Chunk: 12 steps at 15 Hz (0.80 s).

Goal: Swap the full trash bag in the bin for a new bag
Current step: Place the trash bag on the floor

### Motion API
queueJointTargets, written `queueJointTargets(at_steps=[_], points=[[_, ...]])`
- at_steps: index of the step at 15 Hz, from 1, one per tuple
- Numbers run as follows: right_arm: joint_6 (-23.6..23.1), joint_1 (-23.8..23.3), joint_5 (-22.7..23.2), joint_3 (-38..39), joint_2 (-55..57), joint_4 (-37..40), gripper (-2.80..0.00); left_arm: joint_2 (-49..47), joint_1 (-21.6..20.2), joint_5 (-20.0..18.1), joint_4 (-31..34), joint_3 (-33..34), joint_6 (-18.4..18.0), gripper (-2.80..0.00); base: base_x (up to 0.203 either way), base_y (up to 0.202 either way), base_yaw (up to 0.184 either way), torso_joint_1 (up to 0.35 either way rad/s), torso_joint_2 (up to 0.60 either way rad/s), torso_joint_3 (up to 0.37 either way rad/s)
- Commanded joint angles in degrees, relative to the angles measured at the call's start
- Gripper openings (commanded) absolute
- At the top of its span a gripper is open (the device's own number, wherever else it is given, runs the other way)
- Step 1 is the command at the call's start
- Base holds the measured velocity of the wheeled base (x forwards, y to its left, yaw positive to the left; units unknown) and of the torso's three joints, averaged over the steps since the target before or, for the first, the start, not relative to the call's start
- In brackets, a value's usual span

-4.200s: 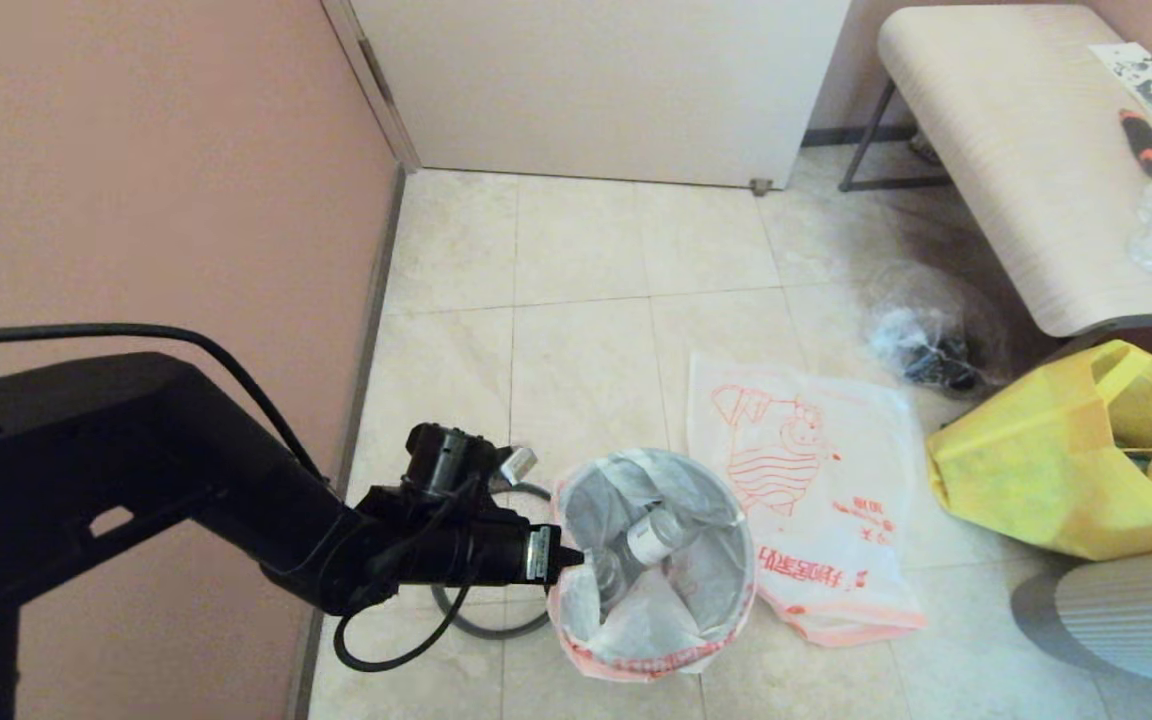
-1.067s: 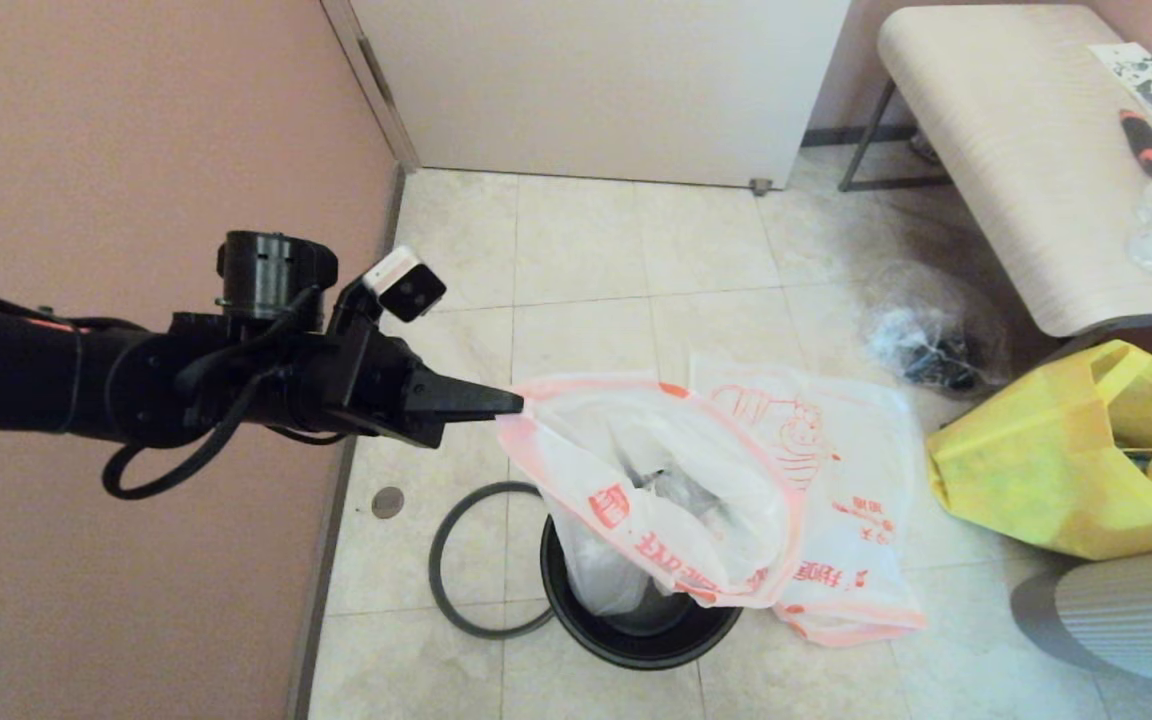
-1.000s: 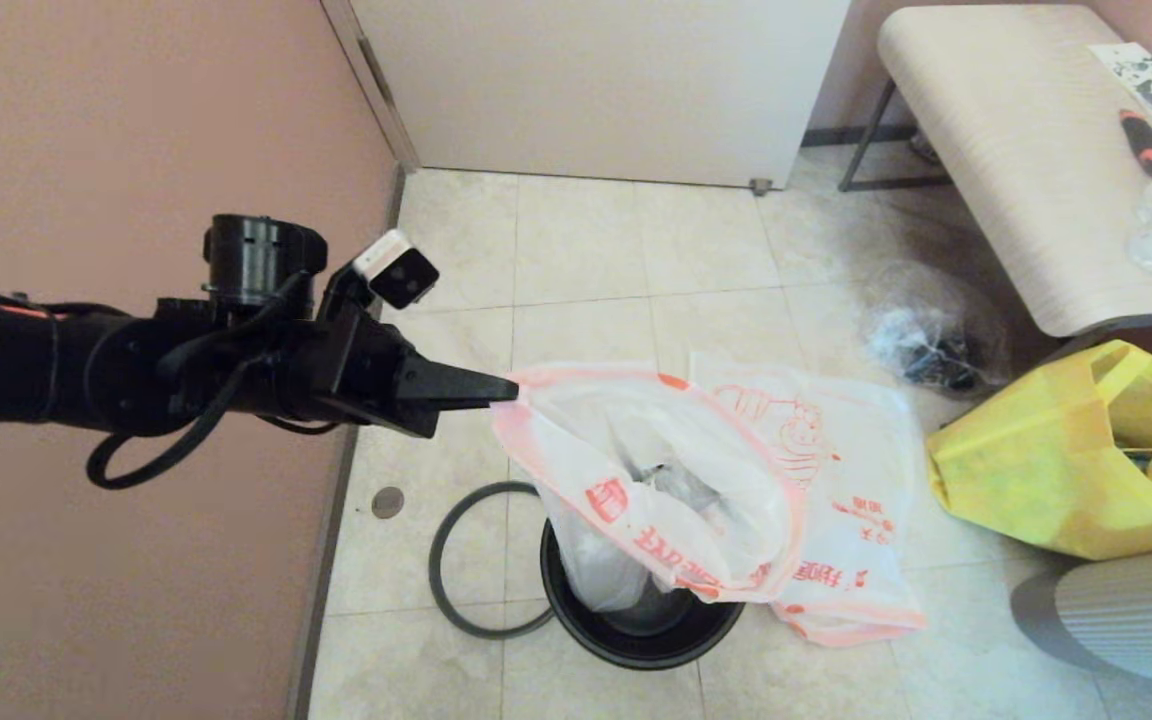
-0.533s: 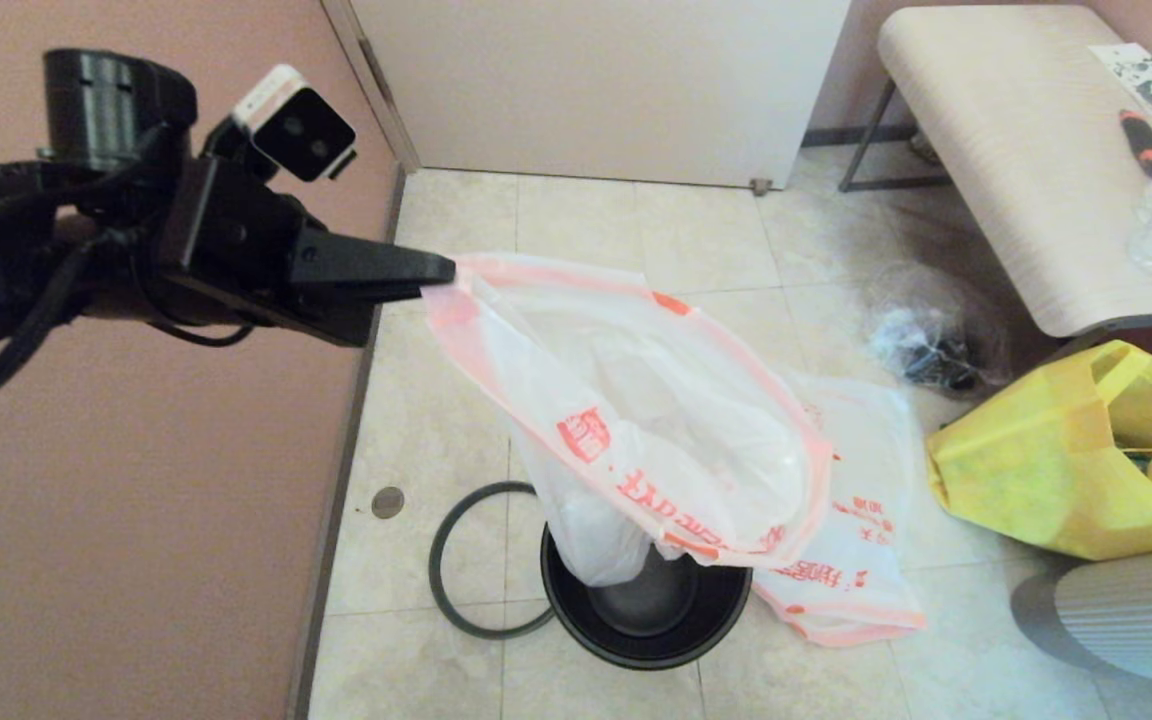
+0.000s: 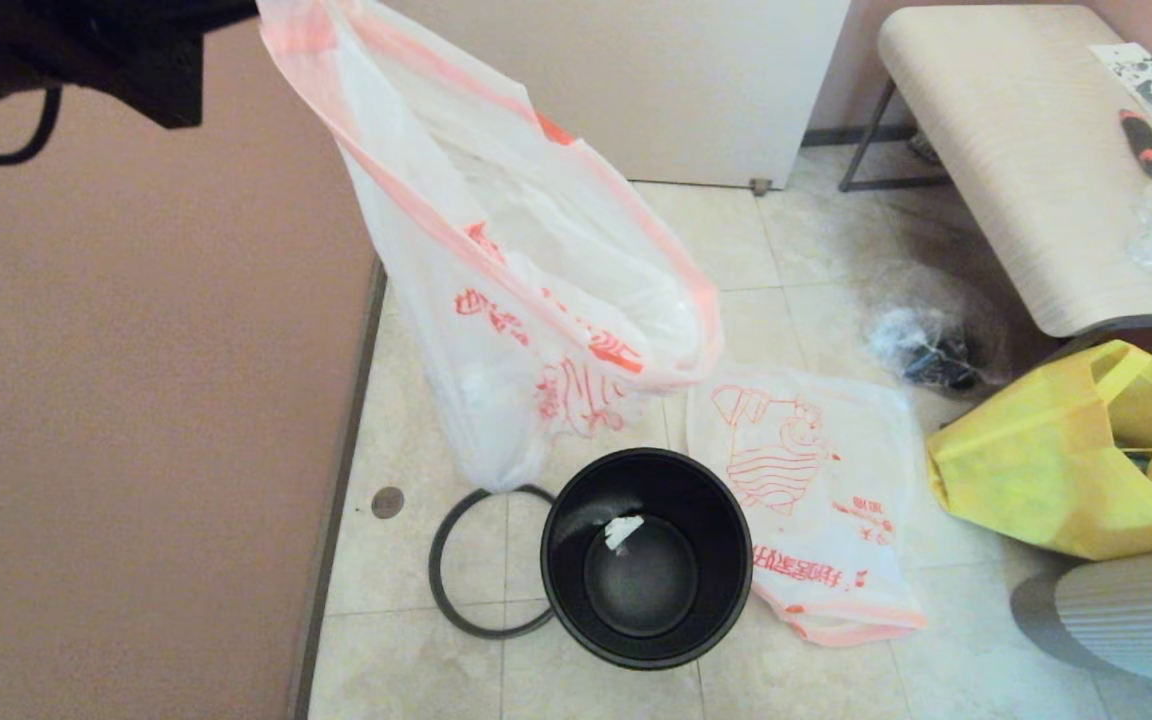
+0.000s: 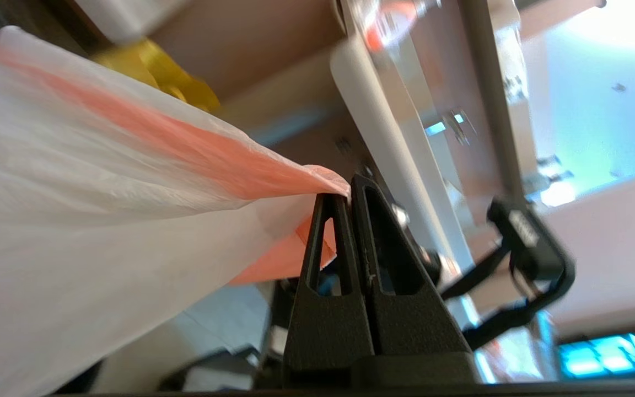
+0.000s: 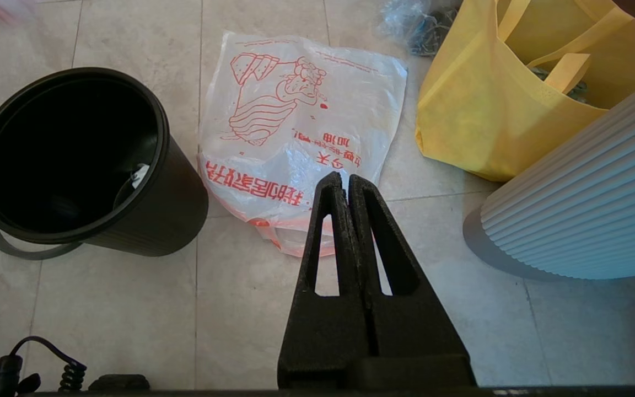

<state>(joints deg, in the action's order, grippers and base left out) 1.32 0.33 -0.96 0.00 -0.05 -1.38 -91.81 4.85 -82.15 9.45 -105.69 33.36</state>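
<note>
The full trash bag (image 5: 496, 290) hangs in the air, clear of the bin, its bottom dangling over the floor left of the bin. My left gripper (image 6: 346, 190) is shut on its pink-orange rim (image 6: 196, 160); in the head view only part of that arm shows at the top left. The black bin (image 5: 646, 555) stands on the floor with one white scrap (image 5: 622, 530) inside. Its grey ring (image 5: 456, 575) lies on the floor beside it. The new bag (image 5: 806, 500) lies flat right of the bin (image 7: 75, 160). My right gripper (image 7: 346, 182) is shut, empty, above the floor near the new bag (image 7: 301, 127).
A yellow fabric tote (image 5: 1076, 450) sits right of the new bag, with a clear bag of dark lumps (image 5: 926, 335) behind it. A bench (image 5: 1026, 150) stands at the back right. A ribbed white object (image 5: 1136, 610) is at the front right. A pink wall (image 5: 136, 400) is on the left.
My left arm has risen up and to the left, lifting the full trash bag wholly out of the bin. The bin now stands uncovered with a scrap inside.
</note>
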Motion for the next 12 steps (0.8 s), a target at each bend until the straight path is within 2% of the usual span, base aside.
queueJointTargets(at_steps=[1,2,4,6,8,12], points=[[0.0,0.0,0.0,0.6,0.0,0.0,-2.8,-1.9,-0.6,2.4,-0.8,-5.6,2.8,-2.8,0.0,0.0,0.0,0.0,0.0,0.0],[0.0,0.0,0.0,0.6,0.0,0.0,-2.8,-3.0,-0.6,5.4,-3.1,-5.7,4.1,-2.8,0.0,0.0,0.0,0.0,0.0,0.0],[0.0,0.0,0.0,0.6,0.0,0.0,-2.8,-5.3,-0.8,7.2,-4.8,-3.4,6.2,-2.8,0.0,0.0,0.0,0.0,0.0,0.0],[0.0,0.0,0.0,0.6,0.0,0.0,-2.8,-8.7,-2.1,8.8,-6.8,-0.1,6.2,-2.8,0.0,0.0,0.0,0.0,0.0,0.0],[0.0,0.0,0.0,0.6,0.0,0.0,-2.8,-13.4,-3.7,10.5,-11.5,2.4,6.3,-2.8,0.0,0.0,0.0,0.0,0.0,0.0],[0.0,0.0,0.0,0.6,0.0,0.0,-2.8,-23.8,-4.6,13.7,-16.1,4.2,6.4,-2.8,0.0,0.0,0.0,0.0,0.0,0.0]])
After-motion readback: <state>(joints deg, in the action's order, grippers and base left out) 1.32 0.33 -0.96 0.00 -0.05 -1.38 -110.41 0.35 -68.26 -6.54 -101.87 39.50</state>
